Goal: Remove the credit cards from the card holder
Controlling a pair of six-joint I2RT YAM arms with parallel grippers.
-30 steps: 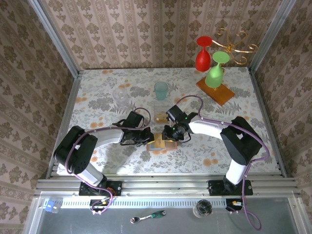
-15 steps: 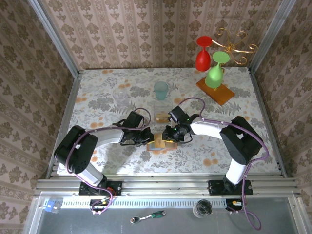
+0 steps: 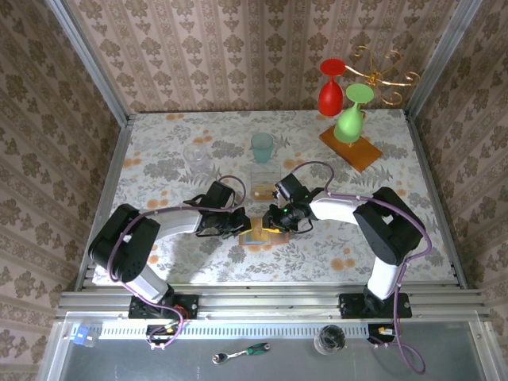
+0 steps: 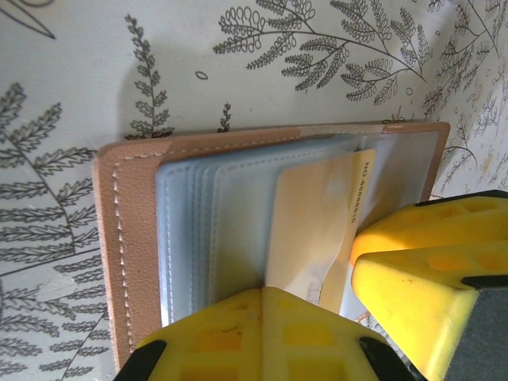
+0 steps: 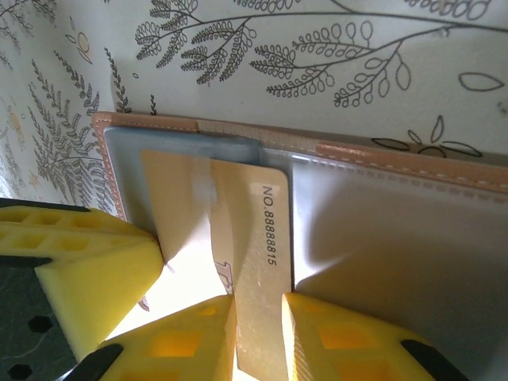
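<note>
Right wrist view: right claw [image 5: 258,337] straddles the gold card [image 5: 242,214] on the open wallet [image 5: 397,159]; left claw [image 4: 262,321], closed tight, rests on the wallet.

The card holder [image 3: 260,235] lies on the floral table [image 3: 159,143], midway between the left and right edges and closer to the near edge. The left end effector [image 3: 240,225] meets it from the left side and the right end effector [image 3: 277,225] from the right, both with tips down at it. Toward the far edge stand a small clear box [image 3: 263,184], a teal cup [image 3: 262,147] and a clear glass [image 3: 196,155]. A wooden slab [image 3: 350,148] sits by the far right corner.
</note>
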